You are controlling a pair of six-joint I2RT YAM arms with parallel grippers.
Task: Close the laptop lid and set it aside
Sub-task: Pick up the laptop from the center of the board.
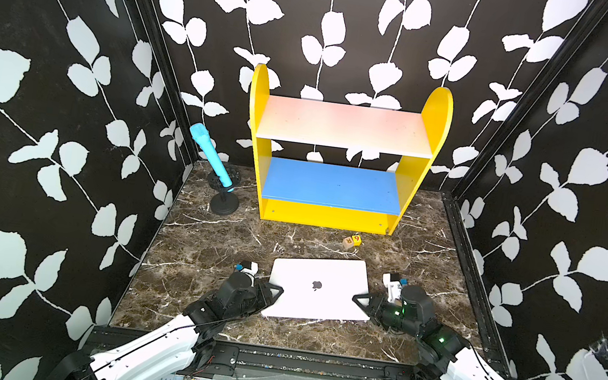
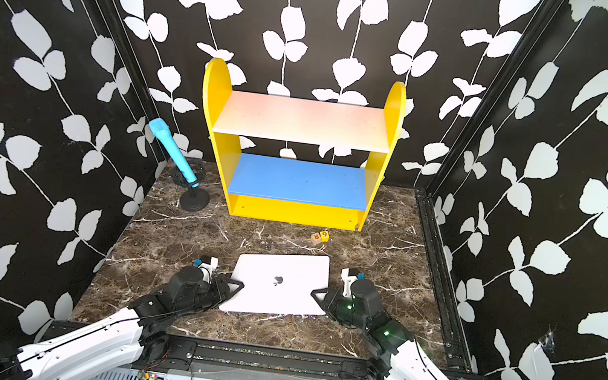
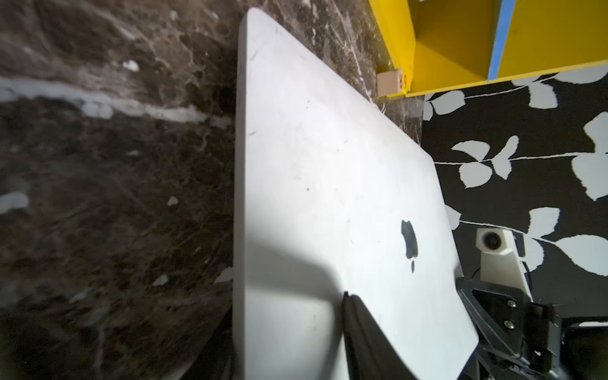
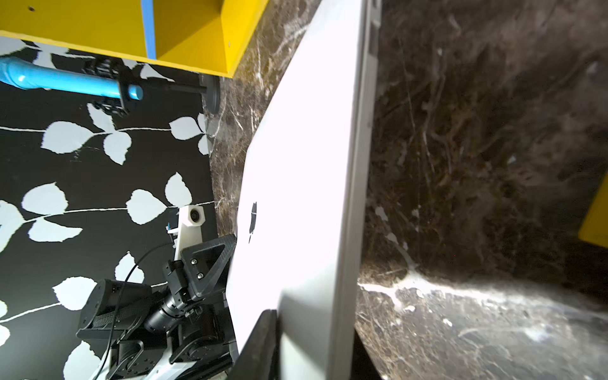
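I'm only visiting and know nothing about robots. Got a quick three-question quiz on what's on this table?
1. True or false: the laptop lies closed on the marble table.
2. What stands to the left of the yellow shelf? A) a blue microphone on a stand B) a mug C) a lamp
3. Fill in: the two small toy blocks lie between the shelf and the ____.
Key: 1 false; 2 A; 3 laptop.
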